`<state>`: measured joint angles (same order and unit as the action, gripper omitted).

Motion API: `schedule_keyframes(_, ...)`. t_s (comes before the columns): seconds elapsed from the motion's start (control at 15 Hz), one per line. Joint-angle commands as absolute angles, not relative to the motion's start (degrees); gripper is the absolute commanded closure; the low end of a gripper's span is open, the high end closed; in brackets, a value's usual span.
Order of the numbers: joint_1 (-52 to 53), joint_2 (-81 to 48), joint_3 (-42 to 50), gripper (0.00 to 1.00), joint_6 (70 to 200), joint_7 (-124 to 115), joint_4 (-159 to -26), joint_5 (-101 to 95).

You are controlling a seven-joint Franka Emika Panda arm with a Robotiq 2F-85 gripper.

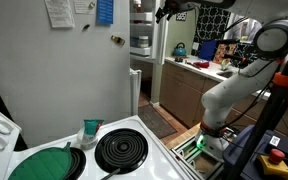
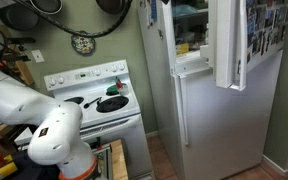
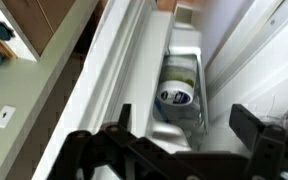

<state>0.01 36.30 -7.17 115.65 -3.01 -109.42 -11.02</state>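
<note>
In the wrist view my gripper (image 3: 186, 128) is open, its two dark fingers (image 3: 250, 127) spread wide with nothing between them. Beyond the gap stands a clear container with a blue and white label (image 3: 177, 96), in a narrow white shelf of the fridge (image 3: 184, 50). The gripper is apart from it. In an exterior view the gripper (image 1: 169, 10) is held high, at the top corner of the white fridge (image 1: 74, 70). In an exterior view the upper fridge door (image 2: 229, 40) hangs open.
A white stove (image 1: 134, 130) stands beside the fridge, with a green pot holder (image 1: 44, 162) on one burner and a clear cup with a teal packet in it at its back. A cluttered kitchen counter (image 1: 199, 68) lies behind. The arm's base (image 2: 54, 140) stands in front of the stove (image 2: 99, 100).
</note>
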Motion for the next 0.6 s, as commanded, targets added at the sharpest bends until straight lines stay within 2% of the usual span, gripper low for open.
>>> schedule_keyframes(0.0, -1.8, 33.8, -9.0, 0.0, 127.7, -7.8, -108.4, -13.6)
schedule_keyframes(0.33, -3.5, 29.8, -9.8, 0.0, 141.7, -9.9, -106.9, -14.5)
schedule_keyframes(0.4, -2.5, 31.6, -9.3, 0.0, 138.1, -8.1, -108.0, -13.3)
schedule_keyframes(0.53, -2.8, 30.3, -9.3, 0.0, 140.9, -8.3, -107.5, -13.3)
